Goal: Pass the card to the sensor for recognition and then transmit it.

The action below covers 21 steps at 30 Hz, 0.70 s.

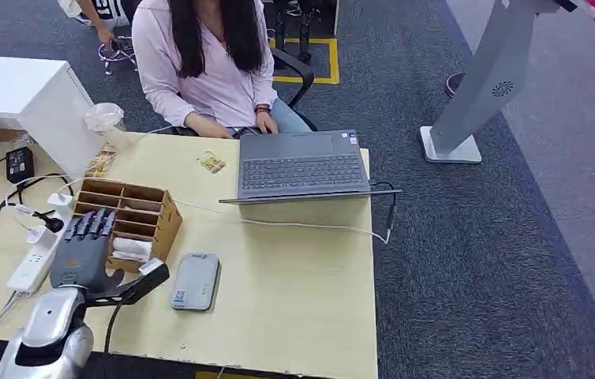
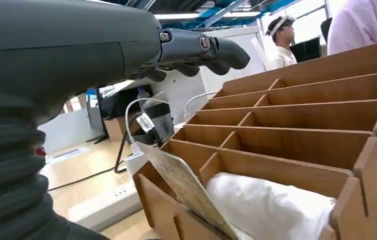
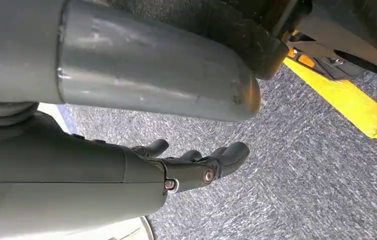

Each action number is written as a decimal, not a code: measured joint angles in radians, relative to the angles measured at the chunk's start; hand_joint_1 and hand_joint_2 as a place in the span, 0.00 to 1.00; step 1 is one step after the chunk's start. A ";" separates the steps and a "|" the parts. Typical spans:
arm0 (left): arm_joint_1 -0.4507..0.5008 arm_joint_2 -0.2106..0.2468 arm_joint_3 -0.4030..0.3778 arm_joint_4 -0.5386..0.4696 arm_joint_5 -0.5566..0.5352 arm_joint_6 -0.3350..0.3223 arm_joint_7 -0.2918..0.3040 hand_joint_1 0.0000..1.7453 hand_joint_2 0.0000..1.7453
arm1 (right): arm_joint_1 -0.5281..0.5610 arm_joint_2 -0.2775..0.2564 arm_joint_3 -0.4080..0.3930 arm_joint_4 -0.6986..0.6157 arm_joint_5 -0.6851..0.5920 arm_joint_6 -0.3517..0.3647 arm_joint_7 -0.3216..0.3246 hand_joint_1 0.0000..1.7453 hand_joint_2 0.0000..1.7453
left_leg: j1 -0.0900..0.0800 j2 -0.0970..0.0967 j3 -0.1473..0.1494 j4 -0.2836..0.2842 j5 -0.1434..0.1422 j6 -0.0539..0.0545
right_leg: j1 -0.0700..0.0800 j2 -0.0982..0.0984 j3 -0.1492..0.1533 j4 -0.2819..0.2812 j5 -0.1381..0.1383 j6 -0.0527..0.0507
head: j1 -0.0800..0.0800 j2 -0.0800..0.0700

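Leaning aslant in the nearest slot of the wooden box [image 1: 148, 207], not yet lifted: card [image 2: 181, 184], one long edge sticking up above the slot wall, likely so that fingers can catch it. Just beside it in the same row, a white bundle of cloth [image 2: 271, 205].

Hovering right over the box, lower left of the head view: left hand [image 1: 85, 251], palm down, dark fingers [image 2: 216, 50] stretched forward and apart above the slots, thumb out to the side. Open and holding nothing, as far as can be seen; seemingly poised to come down on the card.

Lying flat on the table [image 1: 302, 284] just right of the box, lower centre: grey sensor [image 1: 196, 282], close enough for a short swing of the card.

Beyond it, upper centre: open laptop [image 1: 302, 166], with a seated person [image 1: 207, 63] at the far edge, probably the one to receive the card.

At the left edge, a white power strip [image 1: 32, 264] with cables.

Hanging over grey carpet: right hand [image 3: 196, 165], fingers loosely straight, empty, no part in this step.
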 joint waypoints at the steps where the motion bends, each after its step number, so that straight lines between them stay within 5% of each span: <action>1: 0.000 0.000 -0.001 0.000 0.000 0.000 0.000 0.00 1.00 | 0.000 0.000 0.000 0.000 0.000 0.000 0.000 0.00 0.00 | 0.000 0.000 0.000 0.000 0.000 0.000 | 0.000 0.000 0.000 0.000 0.000 0.000 | 0.000 0.000; 3: 0.000 0.000 -0.002 0.000 0.000 0.000 0.000 0.03 1.00 | 0.000 0.000 0.000 0.000 0.000 0.000 0.000 0.00 0.00 | 0.000 0.000 0.000 0.000 0.000 0.000 | 0.000 0.000 0.000 0.000 0.000 0.000 | 0.000 0.000; 4: 0.001 0.000 -0.002 0.000 0.000 0.000 0.000 1.00 1.00 | 0.000 0.000 0.000 0.000 0.000 0.000 0.000 0.00 0.00 | 0.000 0.000 0.000 0.000 0.000 0.000 | 0.000 0.000 0.000 0.000 0.000 0.000 | 0.000 0.000; 21: 0.018 0.002 -0.010 -0.016 0.034 -0.002 -0.019 1.00 1.00 | 0.000 0.000 0.000 0.000 0.000 -0.002 -0.005 0.00 0.00 | 0.000 0.000 0.000 0.000 0.000 0.000 | 0.000 0.000 0.000 0.000 0.000 0.000 | 0.000 0.000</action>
